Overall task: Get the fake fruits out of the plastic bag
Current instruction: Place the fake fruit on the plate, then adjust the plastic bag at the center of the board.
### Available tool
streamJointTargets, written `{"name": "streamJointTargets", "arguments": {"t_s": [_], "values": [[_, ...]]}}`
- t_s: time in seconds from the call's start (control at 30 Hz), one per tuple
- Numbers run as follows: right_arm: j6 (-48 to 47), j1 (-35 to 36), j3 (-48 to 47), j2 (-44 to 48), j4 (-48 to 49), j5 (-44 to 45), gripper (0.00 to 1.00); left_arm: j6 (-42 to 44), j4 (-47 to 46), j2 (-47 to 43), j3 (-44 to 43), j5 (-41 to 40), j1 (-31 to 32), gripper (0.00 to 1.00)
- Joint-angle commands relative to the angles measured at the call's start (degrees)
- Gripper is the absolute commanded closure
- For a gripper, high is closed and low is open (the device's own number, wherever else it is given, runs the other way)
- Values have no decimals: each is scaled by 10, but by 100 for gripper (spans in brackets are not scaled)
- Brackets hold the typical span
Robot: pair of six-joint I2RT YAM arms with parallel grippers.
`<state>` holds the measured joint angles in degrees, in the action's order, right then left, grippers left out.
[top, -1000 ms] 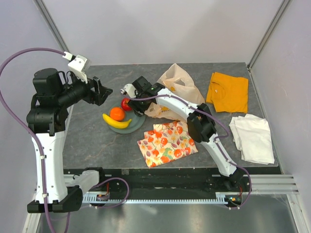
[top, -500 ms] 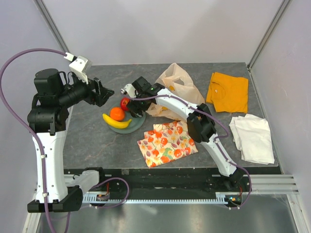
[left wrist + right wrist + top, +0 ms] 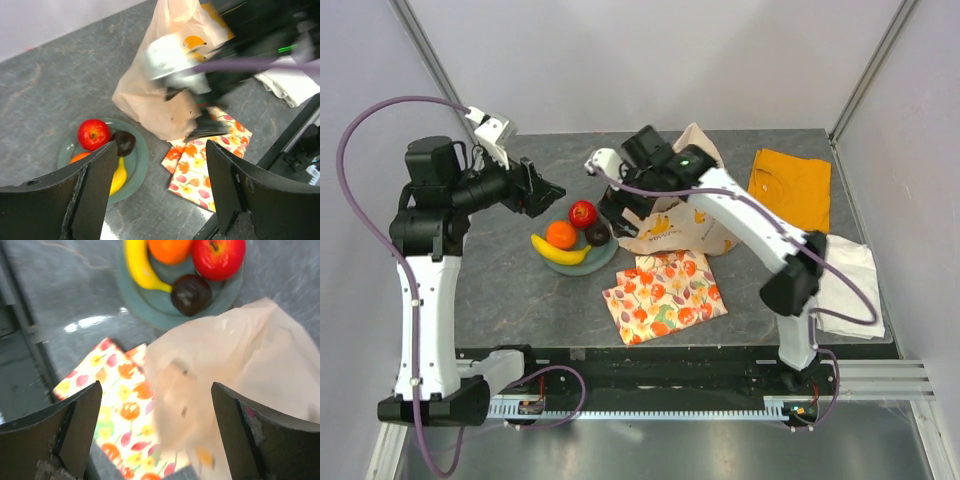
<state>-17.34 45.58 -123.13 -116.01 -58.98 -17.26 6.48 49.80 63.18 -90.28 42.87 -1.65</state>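
Observation:
A teal plate (image 3: pixel 603 258) holds a yellow banana (image 3: pixel 560 252), an orange (image 3: pixel 560 234), a red apple (image 3: pixel 583 213) and a dark purple fruit (image 3: pixel 597 235). The cream plastic bag (image 3: pixel 682 226) lies just right of the plate. My right gripper (image 3: pixel 617 205) is open and empty, above the bag's left edge, beside the plate. In the right wrist view the gripper (image 3: pixel 156 385) hangs over the bag (image 3: pixel 235 370), with the plate (image 3: pixel 150 305) beyond. My left gripper (image 3: pixel 538 190) is open and empty, raised left of the plate. Its wrist view shows the gripper (image 3: pixel 161 145), bag (image 3: pixel 160 100) and apple (image 3: pixel 93 134).
A flat fruit-patterned cloth (image 3: pixel 665 295) lies in front of the bag. A folded orange cloth (image 3: pixel 790 190) is at the back right. A folded white cloth (image 3: pixel 845 285) lies at the right edge, partly under my right arm.
My right gripper has lifted off the plate and swung back right over the bag. The dark purple fruit now lies uncovered on the plate. The bag has shifted. The left arm moved slightly right.

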Motion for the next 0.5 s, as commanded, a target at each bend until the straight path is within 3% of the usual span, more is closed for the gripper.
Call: {"name": "streamJointTargets", "arguments": {"t_s": [0.0, 0.07, 0.1, 0.13, 0.27, 0.47], "values": [[-30, -22, 53, 133, -37, -83, 2, -78, -53, 45, 16, 40, 0, 21], [-38, -49, 71, 160, -37, -98, 2, -95, -75, 75, 3, 63, 7, 19], [-43, -61, 76, 166, -37, -113, 2, -106, -78, 110, -17, 82, 10, 2], [-43, -82, 82, 169, -36, -113, 2, -106, -77, 126, -27, 83, 36, 1], [-43, -124, 98, 158, -26, -90, 9, -96, -75, 195, -60, 84, 93, 1], [-1, -160, 115, 113, 41, -67, 25, -36, -64, 268, -64, 7, 195, 1]]}}
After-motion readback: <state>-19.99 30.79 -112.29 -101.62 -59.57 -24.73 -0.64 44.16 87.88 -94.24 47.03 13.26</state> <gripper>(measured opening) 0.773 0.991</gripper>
